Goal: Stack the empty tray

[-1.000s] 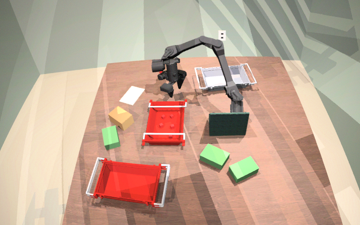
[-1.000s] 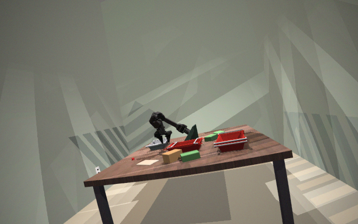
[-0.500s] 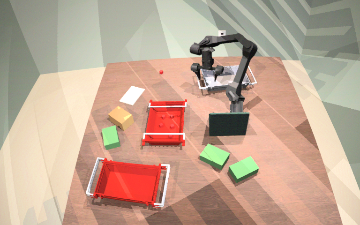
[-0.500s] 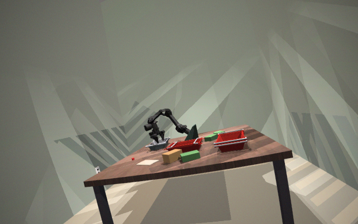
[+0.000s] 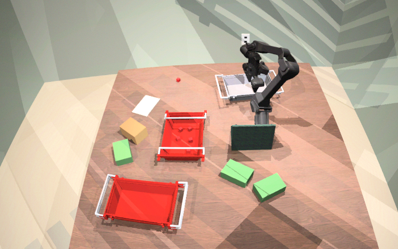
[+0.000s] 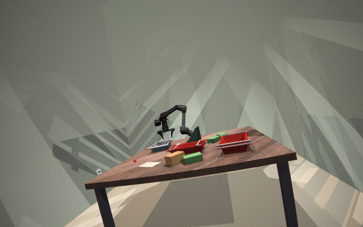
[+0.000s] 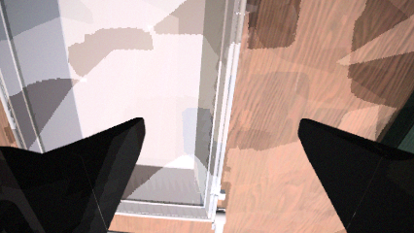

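Note:
The loaded red tray [image 5: 166, 138] [image 6: 187, 148] stands mid-table with several small red blocks [image 5: 190, 140] inside. Both its white bars, the far one [image 5: 185, 118] and the near one [image 5: 181, 148], lie in across its top. A grey-white empty tray [image 5: 233, 80] [image 6: 160, 146] [image 7: 209, 73] stands at the back right, its bars out over its ends. My gripper [image 6: 167, 137] [image 7: 223, 125] is open and empty above it. In the wrist view one finger is over the tray's inside, the other over the table, with a long side between them. The arm partly hides this tray in the top view.
Another empty red tray [image 5: 145, 188] [image 6: 233, 139] stands front left, bars out. A dark green panel [image 5: 252, 137] stands by the arm's base. Green blocks [image 5: 237, 173] [image 5: 269, 186] [image 5: 122, 151], an orange block [image 5: 133, 130], a white sheet [image 5: 145, 105] and a small red cube [image 5: 178, 79] lie around.

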Robot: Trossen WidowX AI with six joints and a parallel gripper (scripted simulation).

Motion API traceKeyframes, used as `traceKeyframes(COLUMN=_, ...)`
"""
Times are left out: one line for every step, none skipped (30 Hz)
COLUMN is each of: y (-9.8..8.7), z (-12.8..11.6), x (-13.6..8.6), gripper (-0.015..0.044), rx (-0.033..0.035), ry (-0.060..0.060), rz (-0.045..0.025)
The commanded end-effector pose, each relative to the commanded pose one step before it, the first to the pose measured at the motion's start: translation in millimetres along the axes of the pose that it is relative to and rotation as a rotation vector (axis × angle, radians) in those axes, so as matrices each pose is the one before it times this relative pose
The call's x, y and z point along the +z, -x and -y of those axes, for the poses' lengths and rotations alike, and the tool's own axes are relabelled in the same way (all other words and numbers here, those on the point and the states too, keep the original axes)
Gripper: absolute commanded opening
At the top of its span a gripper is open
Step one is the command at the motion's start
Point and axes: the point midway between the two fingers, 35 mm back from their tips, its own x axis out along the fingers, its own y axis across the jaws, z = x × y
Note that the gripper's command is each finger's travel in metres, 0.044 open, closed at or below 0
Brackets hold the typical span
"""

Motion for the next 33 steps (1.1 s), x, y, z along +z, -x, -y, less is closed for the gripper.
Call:
traceKeyframes(y=-0.6, z=6.83, x=3.04, gripper=0.044, rx=0.00814, ry=-0.0763, rz=0.00362)
traceKeyframes(y=0.0, z=0.0, x=0.0, gripper=0.044, rx=0.0, ry=0.0, rz=0.0)
traceKeyframes(y=0.0, z=0.0, x=0.0, gripper=0.044, rx=0.0, ry=0.0, rz=0.0)
traceKeyframes(y=0.0, z=0.0, x=0.0, gripper=0.044, rx=0.0, ry=0.0, rz=0.0)
traceKeyframes(y=0.0, z=0.0, x=0.0, gripper=0.044, rx=0.0, ry=0.0, rz=0.0)
traceKeyframes(y=-0.51, z=-0.07, x=-0.14, gripper=0.044, rx=-0.0002, ry=0.0, rz=0.00003)
traceKeyframes(y=-1.04, z=-0.13, x=-0.27, gripper=0.044, rx=-0.0004, ry=0.0, rz=0.00006)
traceKeyframes(y=-1.51, z=-0.19, x=-0.38, gripper=0.044, rx=-0.00057, ry=0.0, rz=0.00008)
traceKeyframes(y=-1.99, z=-0.24, x=-0.48, gripper=0.044, rx=-0.00072, ry=0.0, rz=0.0001)
traceKeyframes(y=-2.48, z=-0.28, x=-0.56, gripper=0.044, rx=-0.00086, ry=0.0, rz=0.00012)
traceKeyframes(y=-2.93, z=-0.31, x=-0.6, gripper=0.044, rx=-0.00096, ry=0.0, rz=0.00014)
traceKeyframes(y=-3.18, z=-0.3, x=-0.59, gripper=0.044, rx=-0.00098, ry=0.0, rz=0.00015)
traceKeyframes(y=-3.24, z=-0.28, x=-0.53, gripper=0.044, rx=-0.00092, ry=0.0, rz=0.00014)
traceKeyframes(y=-3.26, z=-0.25, x=-0.46, gripper=0.044, rx=-0.00085, ry=0.0, rz=0.00014)
traceKeyframes(y=-3.26, z=-0.22, x=-0.39, gripper=0.044, rx=-0.00079, ry=0.0, rz=0.00014)
traceKeyframes(y=-3.27, z=-0.18, x=-0.32, gripper=0.044, rx=-0.00072, ry=0.0, rz=0.00013)
traceKeyframes(y=-3.27, z=-0.15, x=-0.25, gripper=0.044, rx=-0.00065, ry=0.0, rz=0.00013)
traceKeyframes(y=-3.27, z=-0.11, x=-0.18, gripper=0.044, rx=-0.00058, ry=0.0, rz=0.00013)
traceKeyframes(y=-3.27, z=-0.08, x=-0.12, gripper=0.044, rx=-0.00051, ry=0.0001, rz=0.00014)
traceKeyframes(y=-3.27, z=-0.04, x=-0.05, gripper=0.044, rx=-0.00045, ry=0.0001, rz=0.00014)
traceKeyframes(y=-3.27, z=0.0, x=0.01, gripper=0.044, rx=-0.00038, ry=0.0001, rz=0.00014)
traceKeyframes(y=-3.26, z=0.04, x=0.07, gripper=0.044, rx=-0.00031, ry=0.0001, rz=0.00015)
traceKeyframes(y=-3.26, z=0.08, x=0.14, gripper=0.044, rx=-0.00024, ry=0.0001, rz=0.00015)
traceKeyframes(y=-3.25, z=0.12, x=0.2, gripper=0.044, rx=-0.00018, ry=0.0001, rz=0.00016)
traceKeyframes(y=-3.24, z=0.16, x=0.26, gripper=0.044, rx=-0.00011, ry=0.0001, rz=0.00017)
traceKeyframes(y=-3.22, z=0.2, x=0.32, gripper=0.044, rx=-0.00005, ry=0.0001, rz=0.00017)
traceKeyframes(y=-3.21, z=0.24, x=0.37, gripper=0.044, rx=0.00002, ry=0.0002, rz=0.00018)
traceKeyframes(y=-3.19, z=0.28, x=0.43, gripper=0.044, rx=0.00009, ry=0.0002, rz=0.00019)
traceKeyframes(y=-3.18, z=0.33, x=0.49, gripper=0.044, rx=0.00015, ry=0.0002, rz=0.00021)
traceKeyframes(y=-3.16, z=0.37, x=0.54, gripper=0.044, rx=0.00021, ry=0.0002, rz=0.00022)
traceKeyframes(y=-3.14, z=0.42, x=0.59, gripper=0.044, rx=0.00028, ry=0.0002, rz=0.00023)
traceKeyframes(y=-3.12, z=0.46, x=0.64, gripper=0.044, rx=0.00034, ry=0.0002, rz=0.00025)
traceKeyframes(y=-3.09, z=0.51, x=0.69, gripper=0.044, rx=0.0004, ry=0.0003, rz=0.00026)
